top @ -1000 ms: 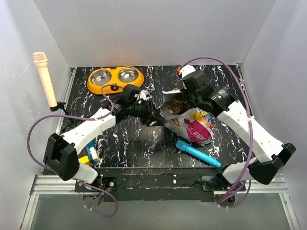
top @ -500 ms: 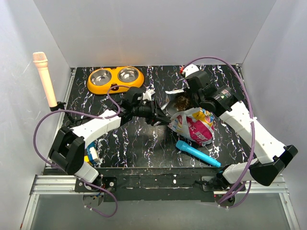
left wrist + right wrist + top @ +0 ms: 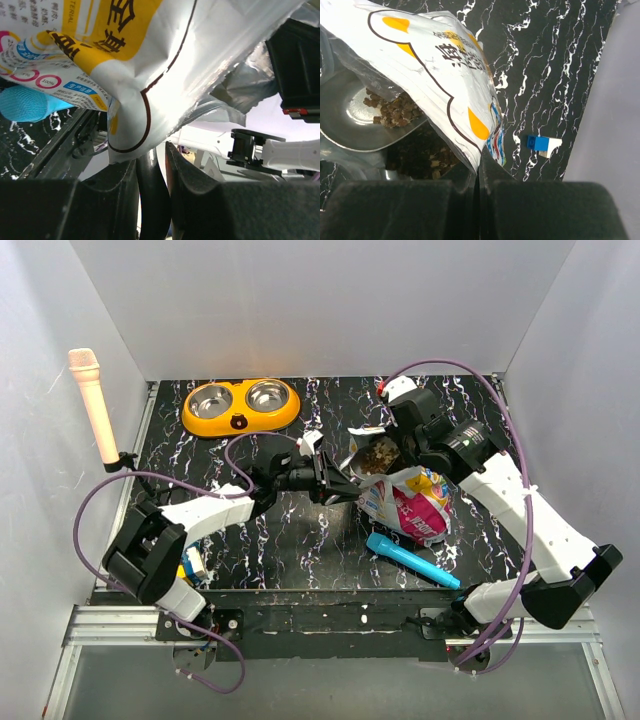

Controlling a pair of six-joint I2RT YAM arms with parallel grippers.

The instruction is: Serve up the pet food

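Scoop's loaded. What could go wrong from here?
The metal scoop holds kibble inside the pouch; dragging it past the crumpled mouth may tip it and spill.
The right tool pinches only the pouch's edge; a slip could drop the mouth onto the scoop.
The orange double bowl sits at the back left, so the carry could shed kibble.

Left arm reaches to the left side of the pouch, left pincer clamped on the scoop handle at the pouch mouth. Right arm comes round the pouch's right side, right pincer pinched tight on its far top edge.
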